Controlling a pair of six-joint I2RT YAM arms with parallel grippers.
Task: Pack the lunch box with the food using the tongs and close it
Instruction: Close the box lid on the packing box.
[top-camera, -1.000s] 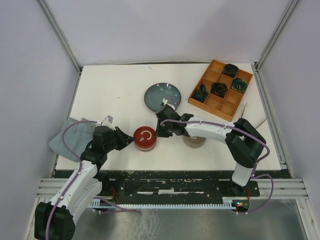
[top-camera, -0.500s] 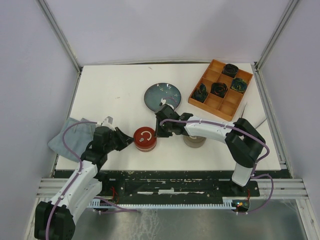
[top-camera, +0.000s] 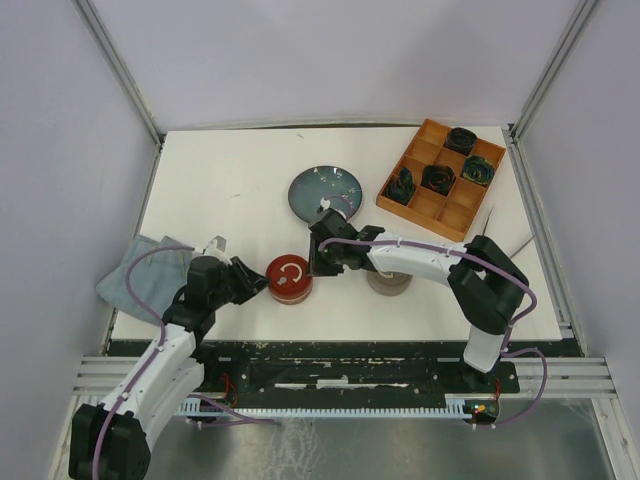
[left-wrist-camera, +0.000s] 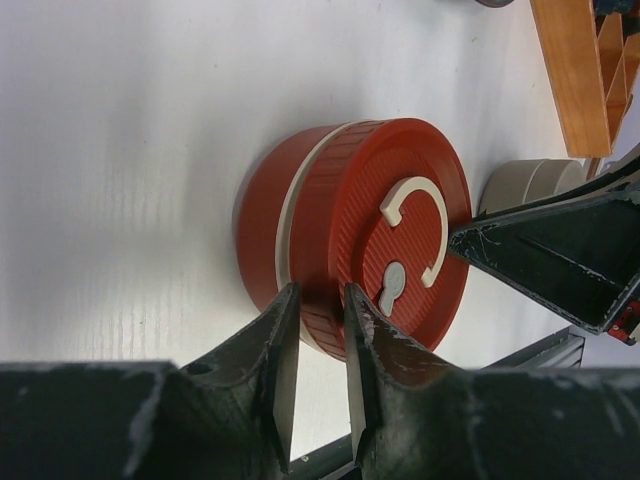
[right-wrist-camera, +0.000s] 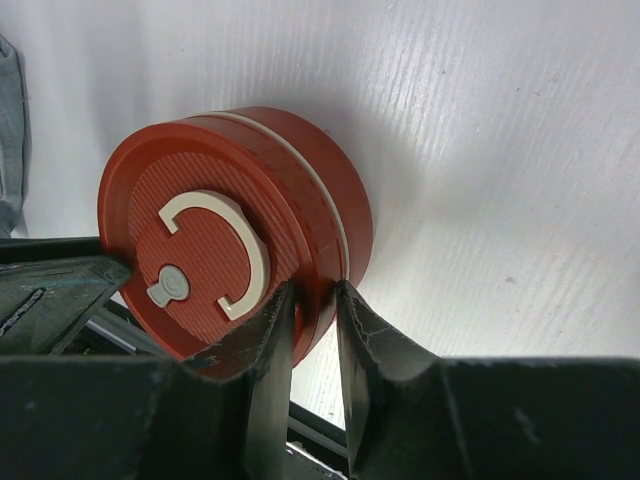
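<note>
Lunch box (top-camera: 289, 277): red, round, cream band between lid and base, lid on, cream C-shaped handle on top. It stands on the white worktop (top-camera: 220, 180) near the front edge, between the two hands.

Left hand (top-camera: 256, 283): at the box's left side. The left wrist view shows the fingers parted by a narrow slit, not clenched, with the lid rim showing in the gap beyond the tips (contact with the rim: cannot tell). Nothing is grasped.

Right hand (top-camera: 318, 265): at the box's right side, opposite the left. The right wrist view shows the same posture, a thin gap with the tips at the lid rim and nothing clamped.

Each wrist view catches the other hand's dark fingertip at the far side of the lid; the top view is too coarse to show either gap.

Top view only: a beige round container (top-camera: 388, 284) lies partly under the right forearm. A grey plate (top-camera: 325, 190) sits behind the box. An orange divided tray (top-camera: 440, 180) at the far right holds dark coiled rosettes (top-camera: 437, 178). The thin silver tongs (top-camera: 488, 220) lie just beside the tray's near corner. A blue-grey cloth (top-camera: 135, 270) is at the left edge.
</note>
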